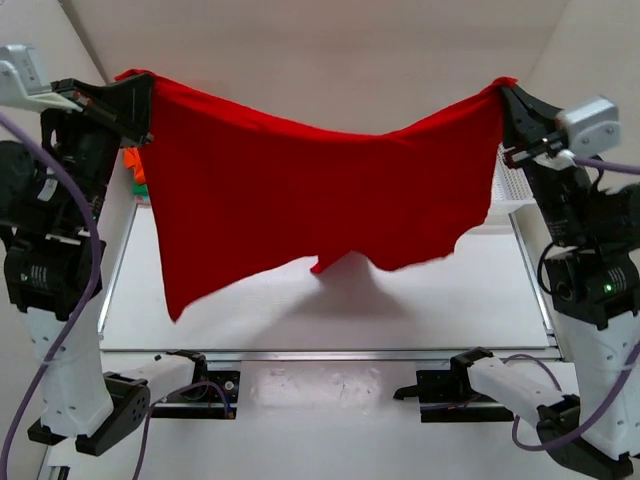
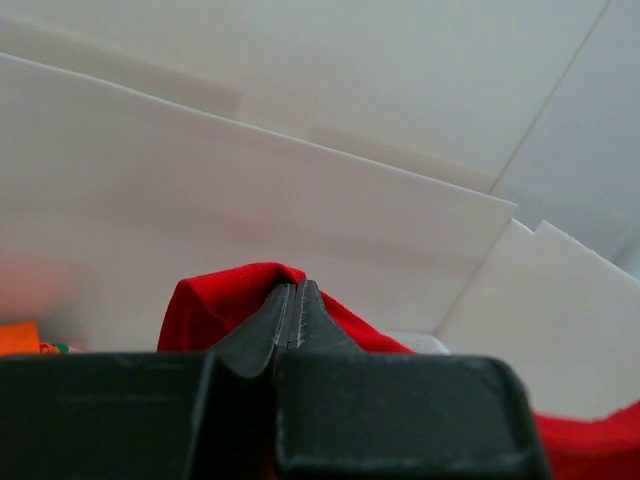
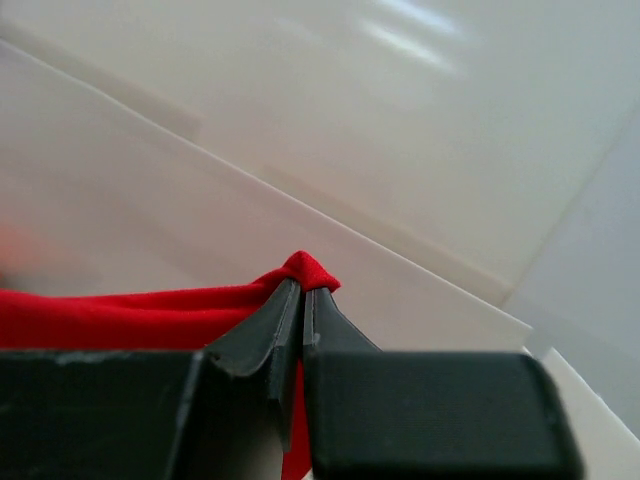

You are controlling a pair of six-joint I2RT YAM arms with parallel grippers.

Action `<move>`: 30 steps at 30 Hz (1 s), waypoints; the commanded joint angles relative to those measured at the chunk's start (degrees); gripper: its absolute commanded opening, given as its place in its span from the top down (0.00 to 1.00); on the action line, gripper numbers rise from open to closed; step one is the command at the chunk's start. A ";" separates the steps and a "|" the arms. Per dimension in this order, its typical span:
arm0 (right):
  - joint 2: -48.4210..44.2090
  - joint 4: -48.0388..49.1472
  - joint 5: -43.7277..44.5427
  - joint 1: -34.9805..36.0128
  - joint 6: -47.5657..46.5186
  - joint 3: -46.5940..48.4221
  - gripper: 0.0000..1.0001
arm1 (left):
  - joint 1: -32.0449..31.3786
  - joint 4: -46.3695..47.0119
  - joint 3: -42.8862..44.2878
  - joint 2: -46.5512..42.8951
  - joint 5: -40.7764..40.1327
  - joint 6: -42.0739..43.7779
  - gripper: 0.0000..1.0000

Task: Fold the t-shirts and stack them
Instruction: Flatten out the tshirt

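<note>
Left hand (image 2: 297,288) and right hand (image 3: 303,291) are each clenched on a top corner of the red shirt (image 1: 300,190), which hangs spread between them above the tabletop (image 1: 300,310), sagging mid-span, an orange shirt (image 1: 133,165) peeking out by the left edge.

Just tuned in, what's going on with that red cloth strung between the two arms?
Both arms are holding the large bright red cloth t-shirt up, spread out between them. The left gripper is shut on one top corner and the right gripper on the other. The shirt sags in the middle and hangs over the white table, not yet folded.
</note>
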 commanded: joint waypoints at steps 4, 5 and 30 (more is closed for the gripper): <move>8.20 -0.74 -4.54 0.21 0.02 3.52 1.00 | 0.50 1.67 -2.56 5.78 -0.67 2.13 1.00; 9.43 0.40 -5.06 -0.23 0.02 2.74 1.00 | 0.33 2.20 -2.92 7.09 -0.76 2.57 1.00; 33.17 5.86 -8.06 -8.85 -6.57 24.97 1.00 | 13.68 12.05 10.27 28.64 10.48 2.31 1.00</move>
